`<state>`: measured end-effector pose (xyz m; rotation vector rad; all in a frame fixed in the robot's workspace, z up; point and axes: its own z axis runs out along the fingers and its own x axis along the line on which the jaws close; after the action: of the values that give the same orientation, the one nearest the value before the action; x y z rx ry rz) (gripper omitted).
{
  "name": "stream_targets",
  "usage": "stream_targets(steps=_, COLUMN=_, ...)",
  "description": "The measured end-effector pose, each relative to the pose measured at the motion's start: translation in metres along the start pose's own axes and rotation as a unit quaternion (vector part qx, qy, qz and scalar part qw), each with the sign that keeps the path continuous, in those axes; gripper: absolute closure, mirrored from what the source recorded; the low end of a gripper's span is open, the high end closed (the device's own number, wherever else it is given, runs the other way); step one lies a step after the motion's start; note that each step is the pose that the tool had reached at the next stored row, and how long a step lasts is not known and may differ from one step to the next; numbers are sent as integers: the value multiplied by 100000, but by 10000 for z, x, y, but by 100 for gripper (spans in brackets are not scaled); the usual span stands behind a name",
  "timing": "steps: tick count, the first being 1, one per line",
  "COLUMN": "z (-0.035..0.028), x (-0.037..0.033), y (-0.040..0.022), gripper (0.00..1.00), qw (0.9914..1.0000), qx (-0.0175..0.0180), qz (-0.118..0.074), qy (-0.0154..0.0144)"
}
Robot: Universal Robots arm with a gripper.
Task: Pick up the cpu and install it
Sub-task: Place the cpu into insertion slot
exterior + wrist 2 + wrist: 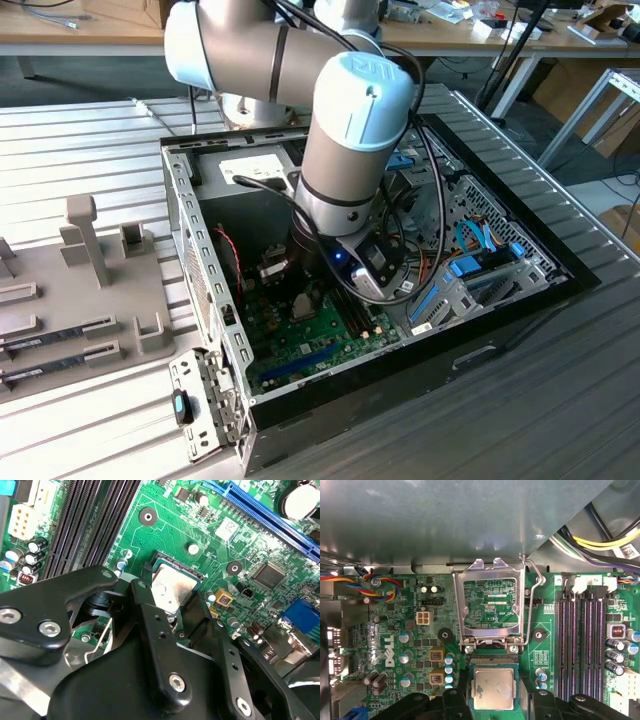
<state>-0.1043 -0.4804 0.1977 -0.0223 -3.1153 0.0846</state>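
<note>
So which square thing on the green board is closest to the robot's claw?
The cpu: the big silver-topped square right at the gripper. The two little gold squares sit farther off to one side.

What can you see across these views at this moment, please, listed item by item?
cpu: one, silver top with green rim, in the gripper, at the motherboard.
load plate: one, silver metal, swung open beside the cpu.
motherboard: one, green, on the case floor.
memory slots: four, black, beside the load plate.
cables: several, red, yellow, blue and black, at the board's edge.
computer case: one, black and grey, open, on the table.
table: one, silver slatted metal, under the case.
fixture tray: one, grey, at the exterior view's left of the case.
arm: one, silver with pale blue caps, reaching into the case.
gripper: one, black, shut on the cpu.
</note>
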Motion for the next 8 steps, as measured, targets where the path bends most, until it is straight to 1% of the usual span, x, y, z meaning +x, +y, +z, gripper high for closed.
stream_targets(steps=8, z=8, x=1, y=1, gripper=53, qw=100000, qx=-14, qz=2, qy=-7)
